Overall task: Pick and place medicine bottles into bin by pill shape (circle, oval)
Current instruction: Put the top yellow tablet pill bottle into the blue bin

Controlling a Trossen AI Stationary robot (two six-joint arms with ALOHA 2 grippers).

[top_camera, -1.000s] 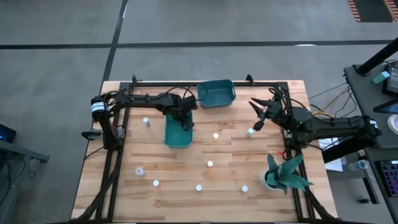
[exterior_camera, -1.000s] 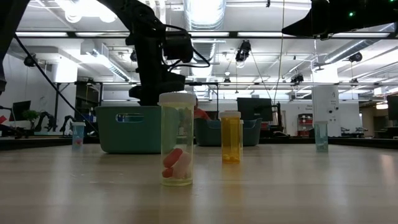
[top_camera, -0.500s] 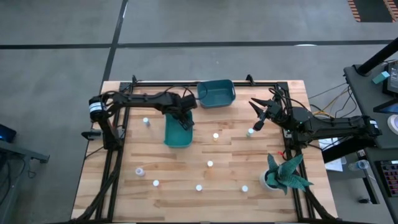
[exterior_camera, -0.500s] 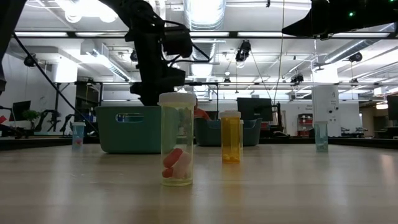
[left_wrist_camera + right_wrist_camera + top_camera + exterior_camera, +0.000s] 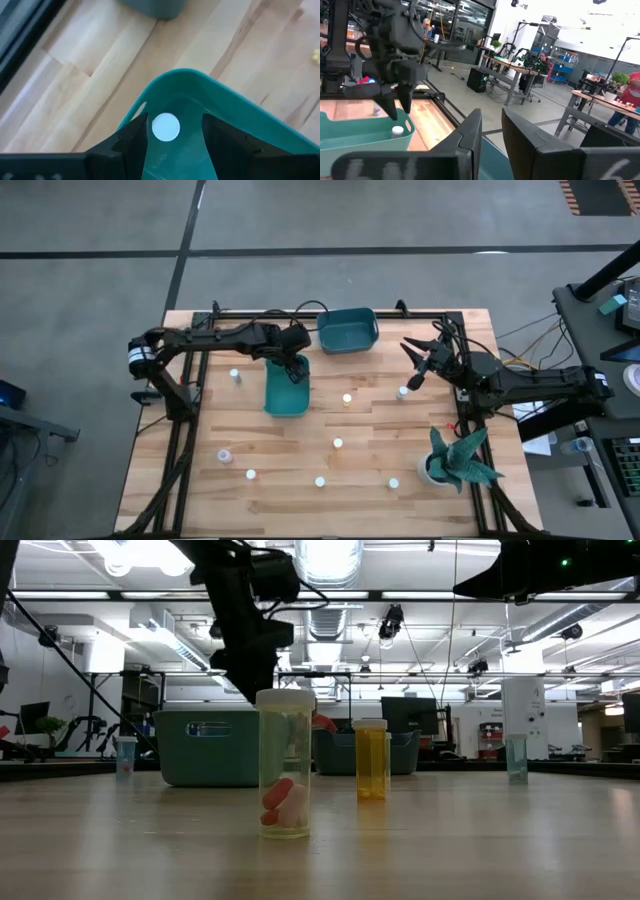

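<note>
My left gripper (image 5: 292, 368) is open above the far end of the near teal bin (image 5: 283, 400). A white-capped medicine bottle (image 5: 166, 126) stands on the bin's floor below the gap between its fingers. It also shows in the right wrist view (image 5: 397, 131), clear of the fingertips above it. My right gripper (image 5: 412, 363) is nearly closed and empty, raised at the table's right, next to a bottle (image 5: 402, 392). Several more bottles stand on the table, among them a clear one (image 5: 283, 765) and an orange one (image 5: 371, 760).
A second teal bin (image 5: 347, 330) stands at the far edge, just right of my left gripper. A teal-leaved plant in a white pot (image 5: 455, 460) stands at the near right corner. Bottles are scattered over the table's near half (image 5: 338, 443), (image 5: 250, 475), and one (image 5: 234, 376) is left of the bin.
My left gripper has gone up and a little toward the table's far edge above the near bin. My right arm has kept still.
</note>
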